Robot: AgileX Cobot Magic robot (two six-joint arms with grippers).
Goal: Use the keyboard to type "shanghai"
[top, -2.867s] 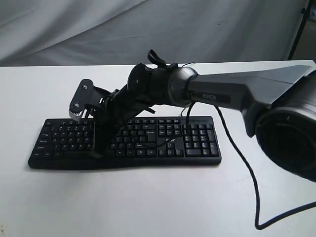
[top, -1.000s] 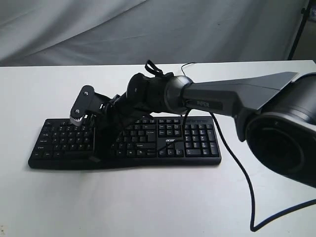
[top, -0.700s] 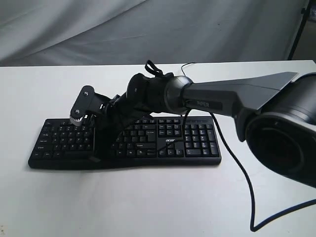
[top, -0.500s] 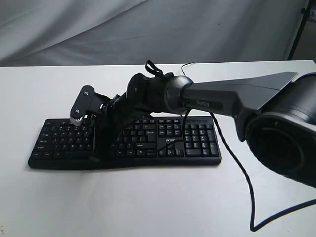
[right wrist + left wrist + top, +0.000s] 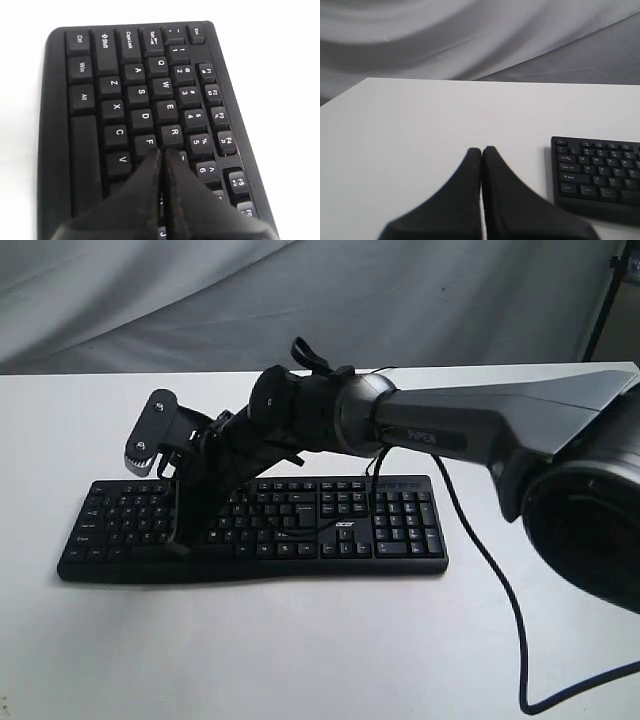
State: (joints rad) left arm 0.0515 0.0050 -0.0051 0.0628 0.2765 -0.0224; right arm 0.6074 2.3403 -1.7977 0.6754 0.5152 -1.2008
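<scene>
Keyboard (image 5: 400, 530), black and long, lies across the middle of a white surface (image 5: 300, 650), with its letter keys to the left and its number pad to the right. The right arm reaches over it from the right, as far as the letter section at the left.

Compared with half a second ago, the arm's wrist has risen and swung left. The right pincer (image 5: 178, 540) has shifted a little left along the letter rows, away from the near edge of the keys. That reads as a lift off one key and a move toward the next letter of the word, likely one near the left end such as A or S. How many letters are already typed cannot be told.

The right pincer is fully closed, its two black fingers pressed together into one point and gripping nothing. In the right wrist view that point hangs over the keys beside F and R; whether it touches a key cannot be told. The left pincer (image 5: 481, 150) is likewise closed and empty, held above bare surface just left of the keyboard's left end.
</scene>
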